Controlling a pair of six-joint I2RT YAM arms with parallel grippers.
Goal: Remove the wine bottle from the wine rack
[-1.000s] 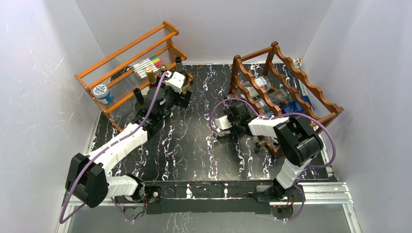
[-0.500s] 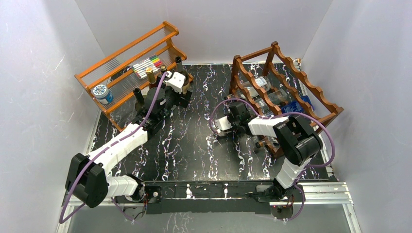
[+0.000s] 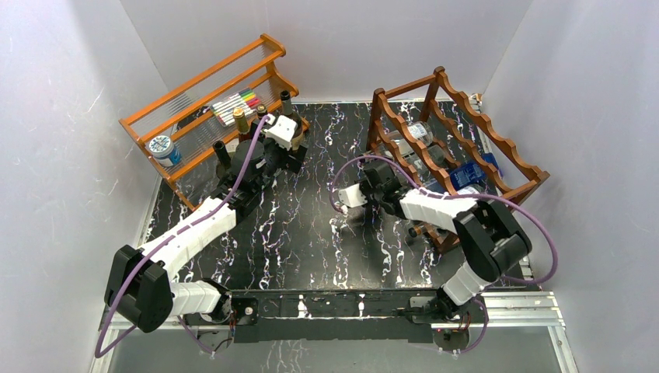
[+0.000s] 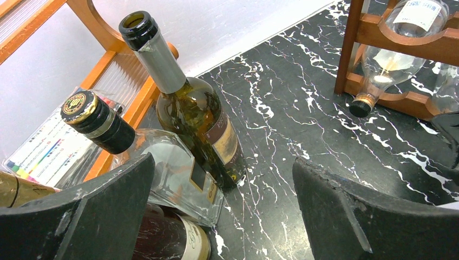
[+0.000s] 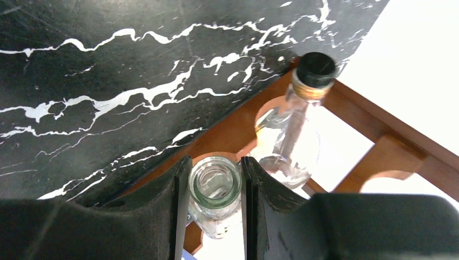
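The dark reddish-brown wine rack (image 3: 497,140) stands at the back right with clear bottles lying in its scalloped rails. My right gripper (image 3: 385,185) is at the rack's front left side. In the right wrist view the right gripper (image 5: 215,173) is shut on the open neck of a clear glass wine bottle (image 5: 215,189), one pad on each side of the mouth. The bottle's neck pokes through a scallop of the rack's rail (image 5: 227,135). My left gripper (image 4: 224,179) hangs open and holds nothing, over bottles by the orange rack.
A second clear bottle with a black cap (image 5: 303,97) lies in the neighbouring scallop. A green bottle (image 4: 195,114), a clear black-capped bottle (image 4: 162,162) and a dark bottle (image 4: 168,238) stand by the orange rack (image 3: 202,101), which holds markers (image 3: 237,101) and a blue and white jar (image 3: 163,148).
The right jaws have closed on the bottle's neck. The right gripper has shifted slightly left, and that arm's elbow has swung toward the lower right. The left arm has not moved.
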